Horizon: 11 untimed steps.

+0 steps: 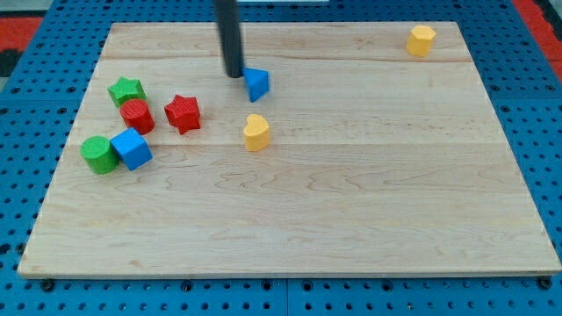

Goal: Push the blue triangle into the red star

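Note:
The blue triangle [257, 83] lies on the wooden board [351, 193] at upper middle. The red star [183, 113] lies to its lower left, a gap of bare board between them. My tip [234, 75] is the lower end of the dark rod coming down from the view's top; it stands just left of the blue triangle, at or very near its left edge.
A yellow heart [255, 132] lies just below the blue triangle. A green star [126, 89], red cylinder [136, 115], blue cube [132, 148] and green cylinder [99, 154] cluster at the left. A yellow block [421, 39] sits at top right.

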Each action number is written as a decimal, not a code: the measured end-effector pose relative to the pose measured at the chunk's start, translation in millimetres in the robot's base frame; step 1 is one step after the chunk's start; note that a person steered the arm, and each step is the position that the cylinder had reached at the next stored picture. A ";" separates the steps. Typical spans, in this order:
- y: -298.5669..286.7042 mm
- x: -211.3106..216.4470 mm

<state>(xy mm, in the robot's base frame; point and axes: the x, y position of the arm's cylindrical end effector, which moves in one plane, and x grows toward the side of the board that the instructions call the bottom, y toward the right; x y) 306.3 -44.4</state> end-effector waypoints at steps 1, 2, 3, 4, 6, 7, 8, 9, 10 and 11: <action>55.0 0.0; 91.9 5.2; 59.6 10.5; -8.5 10.5; 28.6 -4.1; 60.5 2.1; 35.3 31.6; -39.6 33.5; -94.8 33.5; -85.0 33.5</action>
